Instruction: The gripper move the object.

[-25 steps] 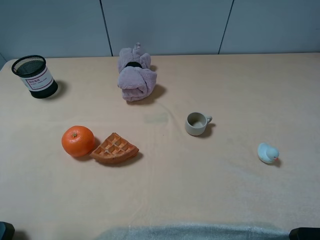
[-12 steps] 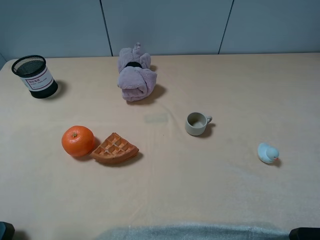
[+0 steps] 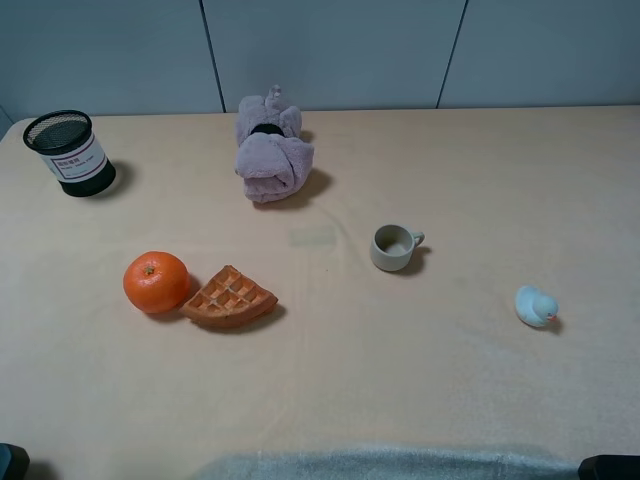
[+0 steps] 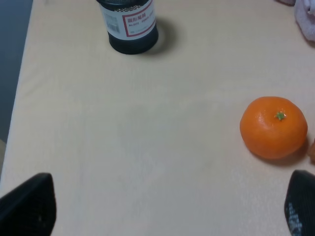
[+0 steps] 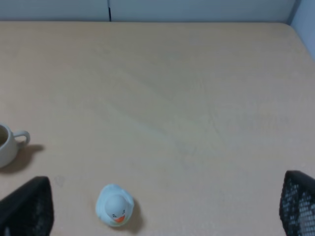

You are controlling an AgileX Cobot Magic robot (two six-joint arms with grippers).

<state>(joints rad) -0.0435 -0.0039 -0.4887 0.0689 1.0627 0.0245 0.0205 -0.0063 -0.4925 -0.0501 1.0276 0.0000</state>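
1. The table [image 3: 450, 400] fills nearly the whole high view, a pale beige cloth. Compared with the two earlier frames nothing on it has shifted, so the task has not begun in any visible way.

2. The crumpled mauve cloth [image 3: 271, 151] sits at upper centre of the high view, unchanged.

3. The black mesh pen cup [image 3: 70, 152] stands in the upper left of the high view, and at the top of the left wrist view [image 4: 129, 24]; same place as before.

4. The orange [image 3: 156, 282] lies left of centre, in the same spot.

5. The waffle [image 3: 229, 297], the thing to be moved, lies flat just right of the orange, apparently touching it, lower left of centre. It has not moved. In the left wrist view only a sliver of it shows at the right edge.

6. The small grey cup [image 3: 393, 247] stands upright right of centre, handle to the right, well apart from the waffle.

7. The little pale-blue duck [image 3: 535, 306] sits at the right, unchanged.

8. The left gripper [image 4: 162, 211] shows only two dark fingertips at the bottom corners of its wrist view, spread wide with nothing between them. The right gripper [image 5: 162, 209] looks the same: spread apart and empty. Neither has advanced; I judge the left one, nearer the waffle, would make the reach.
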